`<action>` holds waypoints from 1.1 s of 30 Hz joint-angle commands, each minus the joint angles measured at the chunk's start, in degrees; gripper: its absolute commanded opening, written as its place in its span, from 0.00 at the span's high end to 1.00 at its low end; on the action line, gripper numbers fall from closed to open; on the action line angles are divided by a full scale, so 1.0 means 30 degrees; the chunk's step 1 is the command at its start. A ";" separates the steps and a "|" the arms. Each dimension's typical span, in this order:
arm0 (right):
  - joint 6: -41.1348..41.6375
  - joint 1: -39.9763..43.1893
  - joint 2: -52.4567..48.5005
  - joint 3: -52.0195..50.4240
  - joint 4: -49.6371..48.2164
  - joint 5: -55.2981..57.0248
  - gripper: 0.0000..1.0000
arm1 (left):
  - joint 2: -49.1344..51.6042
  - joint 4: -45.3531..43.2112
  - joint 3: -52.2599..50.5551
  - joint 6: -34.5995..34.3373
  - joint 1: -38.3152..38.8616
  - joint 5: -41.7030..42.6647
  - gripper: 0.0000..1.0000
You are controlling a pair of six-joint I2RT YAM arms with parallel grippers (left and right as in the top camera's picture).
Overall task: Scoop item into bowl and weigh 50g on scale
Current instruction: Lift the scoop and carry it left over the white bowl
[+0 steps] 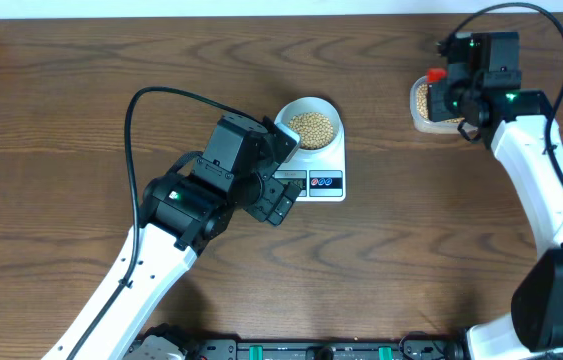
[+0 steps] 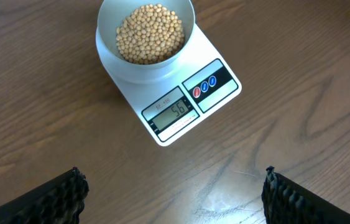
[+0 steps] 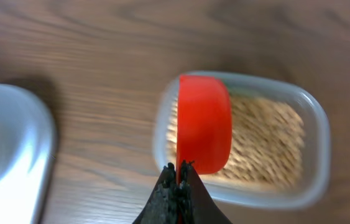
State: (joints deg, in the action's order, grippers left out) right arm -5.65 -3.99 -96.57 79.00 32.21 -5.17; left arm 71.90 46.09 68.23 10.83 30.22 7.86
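Small tan-yellow beans (image 2: 150, 32) fill the pale bowl (image 2: 106, 55), which sits on the scale (image 2: 215, 55); its display (image 2: 171, 112) reads 56. The left gripper (image 2: 173, 183) hovers near the scale's display end, jaws wide apart and empty. Well apart from the scale, the right gripper (image 3: 178, 174) is clamped on a red scoop (image 3: 202, 121) over a tub (image 3: 316, 134).
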 commanded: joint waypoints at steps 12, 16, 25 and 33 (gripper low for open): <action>-0.3920 -0.3723 0.1443 -0.0015 -0.1362 -0.3971 0.99 | 0.0109 -0.0007 0.0131 0.0313 -0.0029 0.0226 0.08; -0.3927 -0.4211 0.1435 -0.0015 -0.1821 -0.4116 0.99 | 0.0109 -0.0007 0.0131 0.0313 -0.0029 0.0233 0.08; -0.4146 -0.5049 0.1056 -0.0015 -0.2324 -0.4124 0.99 | 0.0109 0.0000 0.0131 0.0313 -0.0029 0.0233 0.08; -0.4153 -0.6047 0.0066 -0.0015 -0.2331 -0.4124 0.99 | 0.0109 -0.0007 0.0131 0.0313 -0.0029 0.0233 0.08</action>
State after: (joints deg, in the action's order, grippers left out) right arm -17.23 -20.88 -94.85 79.00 25.41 -16.95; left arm 71.90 46.09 68.23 10.83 30.22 7.86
